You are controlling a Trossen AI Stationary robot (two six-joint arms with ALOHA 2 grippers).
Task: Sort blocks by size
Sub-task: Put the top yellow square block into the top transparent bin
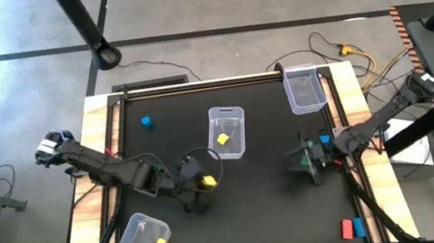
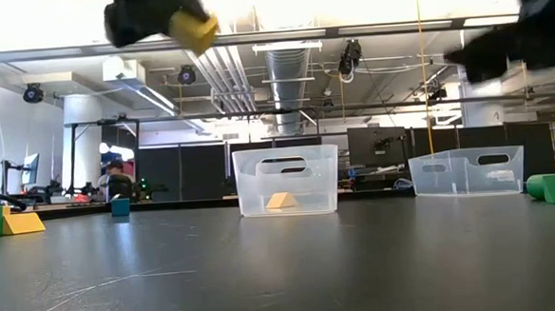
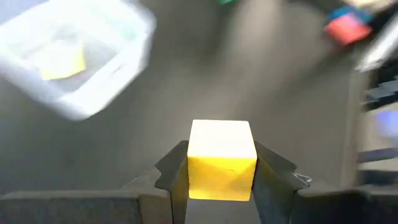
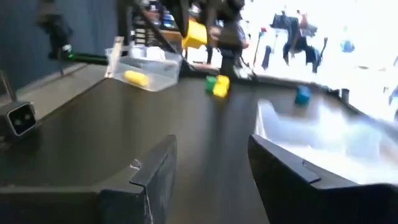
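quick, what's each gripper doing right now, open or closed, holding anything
Left gripper: closed on a yellow block, held above the table.
Right gripper: open, holding nothing.

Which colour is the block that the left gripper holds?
Yellow. The block shows best in the left wrist view, clamped in the left gripper.

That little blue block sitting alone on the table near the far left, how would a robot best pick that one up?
Probably straight from above. The blue block is a small cube resting flat on the table with open space all around it, so jaws could close on any two opposite side faces. The left gripper is nearer, but it is shut on a yellow block now.
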